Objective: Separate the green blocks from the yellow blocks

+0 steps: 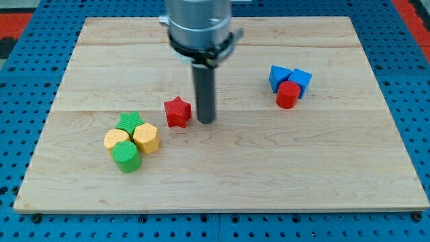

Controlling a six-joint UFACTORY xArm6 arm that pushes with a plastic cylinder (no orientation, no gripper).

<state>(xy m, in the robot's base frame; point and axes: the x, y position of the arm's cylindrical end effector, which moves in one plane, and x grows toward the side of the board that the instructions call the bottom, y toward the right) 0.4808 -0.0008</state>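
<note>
Resting on the surface (322, 175) mid-scene, the rod's tip (206, 122) sits just right of the red star (177, 111), close but seemingly not touching. No claw on this rig, so no spread or pinch to report; the rod is all there is.

Task blocks form one tight cluster, near left: green block (130, 122) at the far side, green cylinder (126, 157) at the near side, yellow cylinder (117, 140) left, yellow hexagon (146, 138) right. All four appear to touch.

Far right, well apart: two blue blocks (289, 77) with a red cylinder (288, 95) against them. Not involved.

Judgement: separation not begun. The tip needs to skirt the star, then enter the cluster at a seam. Best bet looks like pushing the green cylinder nearward-right from between the yellows, slowly, since a broad shove would likely drag the whole clump together. The far green block could go off the far side.
</note>
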